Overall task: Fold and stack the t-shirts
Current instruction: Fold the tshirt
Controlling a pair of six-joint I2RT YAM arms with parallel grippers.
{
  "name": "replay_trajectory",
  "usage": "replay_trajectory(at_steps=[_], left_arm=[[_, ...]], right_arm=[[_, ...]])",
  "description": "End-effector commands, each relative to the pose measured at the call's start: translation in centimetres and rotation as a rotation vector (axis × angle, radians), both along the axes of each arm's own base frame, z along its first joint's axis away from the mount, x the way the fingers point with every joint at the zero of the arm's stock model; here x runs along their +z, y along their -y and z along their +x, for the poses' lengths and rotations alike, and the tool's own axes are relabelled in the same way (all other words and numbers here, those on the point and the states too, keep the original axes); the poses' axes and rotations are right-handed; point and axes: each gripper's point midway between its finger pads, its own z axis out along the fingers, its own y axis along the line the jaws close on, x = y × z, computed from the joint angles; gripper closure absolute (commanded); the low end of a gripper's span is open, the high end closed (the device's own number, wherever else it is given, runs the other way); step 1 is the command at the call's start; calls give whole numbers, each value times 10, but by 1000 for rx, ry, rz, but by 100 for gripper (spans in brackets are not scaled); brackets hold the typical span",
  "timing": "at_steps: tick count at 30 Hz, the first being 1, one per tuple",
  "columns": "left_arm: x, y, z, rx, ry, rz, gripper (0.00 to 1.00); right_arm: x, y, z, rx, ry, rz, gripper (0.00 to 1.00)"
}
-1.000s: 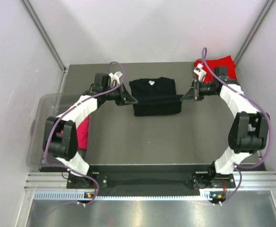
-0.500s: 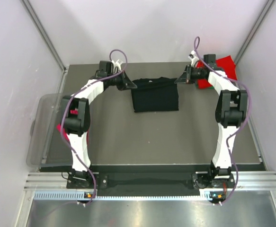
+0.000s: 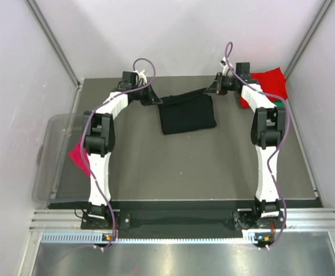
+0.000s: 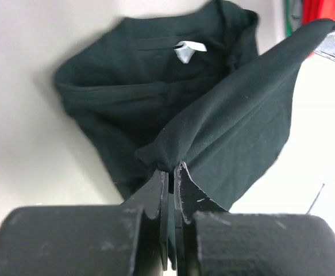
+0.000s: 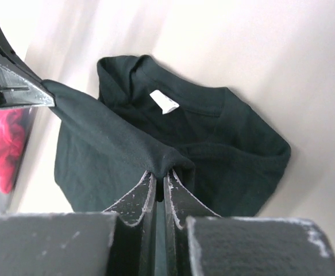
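- Pinching cloth: the left gripper (image 4: 172, 172) is clamped on a ridge of the black t-shirt (image 3: 187, 115), with its jaws pressed together and fabric bunched between the tips.
- The right gripper (image 5: 160, 178) is closed the same way on the same shirt, and black cloth peaks up into its tips.
- Between the two grips the held edge runs as a taut band, lifted above the rest of the garment. The white neck label (image 5: 164, 101) lies face-up on the layer beneath.
- The shirt sits at the far middle of the table (image 3: 184, 167), part-folded into a rough rectangle, with the raised edge along its far side.
- Step in hand, as I judge it: a fold across the shirt's length, with the held edge being brought over the collar end.
- The next move calls for opening both grippers right away, letting the held edge drop over the collar end. Both should then draw clear without dragging the top layer.
- Pose: both arms reach well forward from their bases at the near edge. The wrists are turned inward, so the grippers face each other across the shirt's far corners.
- Further out, a red t-shirt (image 3: 269, 80) lies at the far right corner, beside the right forearm and apart from the black one.
- A clear bin (image 3: 55, 155) at the left edge holds a red or magenta cloth (image 3: 78, 156), so more folding looks to remain.
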Motion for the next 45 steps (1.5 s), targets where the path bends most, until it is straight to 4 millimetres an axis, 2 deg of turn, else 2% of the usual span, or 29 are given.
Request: replay_trajectory(at_steps=[1, 2, 3, 4, 5, 6, 7, 8, 9, 11, 12, 13, 15, 17, 18, 19, 20, 21, 23, 24, 30, 34, 38, 41, 45], left_arm=[[11, -22, 20, 54, 52, 38, 100], [12, -24, 23, 64, 58, 43, 100], [11, -26, 25, 73, 58, 51, 93], [16, -27, 29, 83, 72, 59, 83], [17, -30, 32, 95, 82, 73, 65], [20, -30, 34, 96, 88, 78, 58], [25, -30, 36, 91, 105, 80, 54], [43, -30, 43, 80, 163, 91, 47], [53, -31, 44, 77, 183, 99, 45], [76, -33, 50, 79, 250, 120, 41], [88, -32, 49, 67, 273, 116, 41], [93, -31, 45, 49, 279, 112, 41], [102, -23, 31, -2, 272, 68, 40], [90, -15, 16, -34, 204, 4, 42], [89, -7, 6, -76, 179, -46, 42], [74, -3, -4, -83, 108, -86, 43], [73, 0, -5, -95, 109, -112, 44], [67, 3, -8, -106, 89, -130, 44], [59, 10, -16, -139, 54, -163, 45], [54, 11, -16, -144, 42, -171, 45], [32, 22, -26, -170, -60, -264, 45], [17, 21, -25, -153, -102, -262, 46], [2, 16, -25, -147, -125, -226, 47], [3, 7, -25, -143, -130, -225, 47], [7, -10, -22, -107, -136, -220, 47]], right_arm=[[20, -6, 24, -15, 120, 0, 96], [18, -7, 24, -12, 121, 0, 91], [18, -8, 25, -15, 123, -3, 83], [17, -7, 27, -15, 132, -10, 72], [23, -7, 29, -13, 150, -14, 68], [27, -6, 25, -1, 147, -20, 66], [31, -5, 24, 25, 187, -47, 50], [36, -2, 22, 39, 213, -66, 40], [49, 2, 17, 39, 246, -92, 35], [62, 17, 15, 9, 323, -136, 22], [71, 29, 9, -40, 367, -163, 13], [73, 39, 7, -69, 376, -176, 1], [69, 49, -5, -66, 364, -219, 0], [57, 56, -10, -42, 324, -256, 0], [41, 59, -13, -38, 241, -272, 0], [34, 62, -15, -23, 210, -272, 0], [24, 59, -12, -1, 181, -260, 0], [16, 54, -21, 27, 121, -231, 0], [1, 49, -23, 51, 71, -191, 0], [-2, 62, -21, 34, 54, -167, 0], [-30, 47, -24, 63, -68, -42, 0], [-50, 36, -30, 68, -194, 76, 0], [-54, 30, -35, 76, -219, 99, 0], [-59, 28, -40, 77, -241, 86, 0], [-74, 34, -46, 46, -281, 18, 0]])
